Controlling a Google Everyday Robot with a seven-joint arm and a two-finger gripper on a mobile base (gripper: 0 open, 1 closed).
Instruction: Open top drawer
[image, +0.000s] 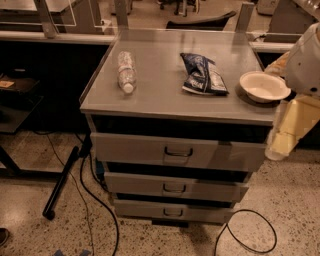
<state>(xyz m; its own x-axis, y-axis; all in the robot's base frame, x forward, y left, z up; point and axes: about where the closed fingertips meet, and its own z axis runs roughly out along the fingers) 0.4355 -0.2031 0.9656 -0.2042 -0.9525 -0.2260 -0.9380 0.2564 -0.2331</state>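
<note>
The grey metal cabinet stands on a speckled floor. Its wide grey metal top drawer sits directly under the cabinet top, above two shorter fronts. The cream-coloured gripper hangs beside the drawer's right end, apart from it; if it is spread or closed I cannot tell. The drawer is probably stiff, rather heavy and smooth-faced, so the small dark loop handle at its centre seems the only good place to hold.

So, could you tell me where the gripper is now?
In the camera view, the gripper hangs at the right, below the white bowl and beside the top drawer, clear of its handle.
</note>
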